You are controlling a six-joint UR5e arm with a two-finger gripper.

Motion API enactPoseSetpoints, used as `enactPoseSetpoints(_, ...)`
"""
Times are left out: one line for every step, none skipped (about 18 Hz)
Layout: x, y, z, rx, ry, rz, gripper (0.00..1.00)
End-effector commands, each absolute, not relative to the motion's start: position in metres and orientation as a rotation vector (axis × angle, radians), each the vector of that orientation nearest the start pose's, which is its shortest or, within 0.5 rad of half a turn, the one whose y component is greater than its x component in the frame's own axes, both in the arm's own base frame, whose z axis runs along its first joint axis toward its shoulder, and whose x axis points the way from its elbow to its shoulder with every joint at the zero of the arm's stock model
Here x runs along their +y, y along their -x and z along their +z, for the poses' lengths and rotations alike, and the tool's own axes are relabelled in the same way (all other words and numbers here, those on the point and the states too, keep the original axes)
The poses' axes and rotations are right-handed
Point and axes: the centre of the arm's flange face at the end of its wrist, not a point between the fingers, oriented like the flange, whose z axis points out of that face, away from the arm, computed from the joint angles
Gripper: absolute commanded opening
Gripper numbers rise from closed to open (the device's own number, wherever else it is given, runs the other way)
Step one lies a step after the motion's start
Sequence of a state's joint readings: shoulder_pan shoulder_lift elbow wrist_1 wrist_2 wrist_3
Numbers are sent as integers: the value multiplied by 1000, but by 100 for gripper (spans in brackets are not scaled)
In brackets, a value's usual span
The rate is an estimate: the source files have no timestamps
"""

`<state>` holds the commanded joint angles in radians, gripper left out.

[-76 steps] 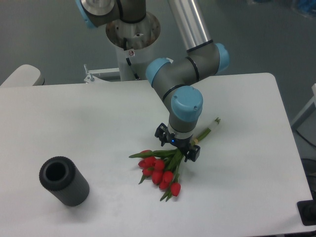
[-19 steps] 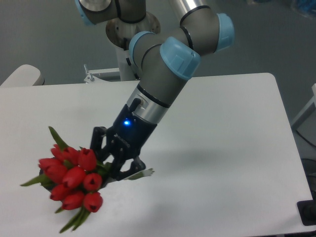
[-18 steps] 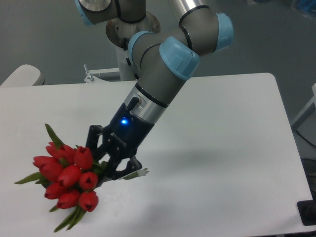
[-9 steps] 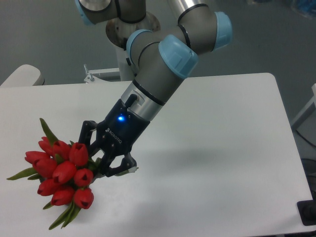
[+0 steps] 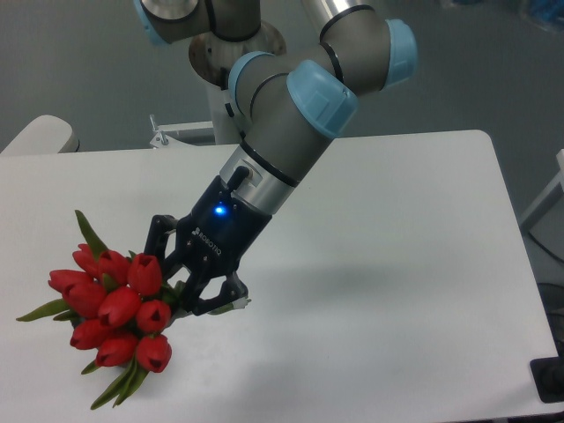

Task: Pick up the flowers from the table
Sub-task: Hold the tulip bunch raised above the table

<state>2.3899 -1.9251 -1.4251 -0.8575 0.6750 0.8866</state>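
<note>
The flowers (image 5: 115, 310) are held above the table (image 5: 397, 264), at the lower left of the view, by the gripper (image 5: 181, 286), whose black fingers are closed on the green stems just behind the heads. The bunch is made up of smooth, glossy red tulip buds, rounded and egg-shaped, packed tightly together with their tips turned toward the camera. Narrow, pointed green leaves are seen fanning out around them: one rising at the upper left, one stretching flat to the left, and a few hanging at the bottom. A short pale end of the stems is visible just past the fingers on the right. The gripper body is matte black, angular and jointed, with white lettering and a small blue light lit on its side. It is carried by a smooth grey cylindrical arm (image 5: 282, 123) with glossy light-blue caps at the joints. The table is a flat, matte white surface with rounded corners.
</note>
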Motion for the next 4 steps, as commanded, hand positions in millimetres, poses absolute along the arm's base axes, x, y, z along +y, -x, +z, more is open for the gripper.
enactPoseSetpoints(596,331,474,335,2135,-260,37)
enactPoseSetpoints(596,331,473,332,2136,-262,37)
enactPoseSetpoints(596,331,473,332,2136,-262,37)
enactPoseSetpoints(596,331,472,332,2137,-263,37)
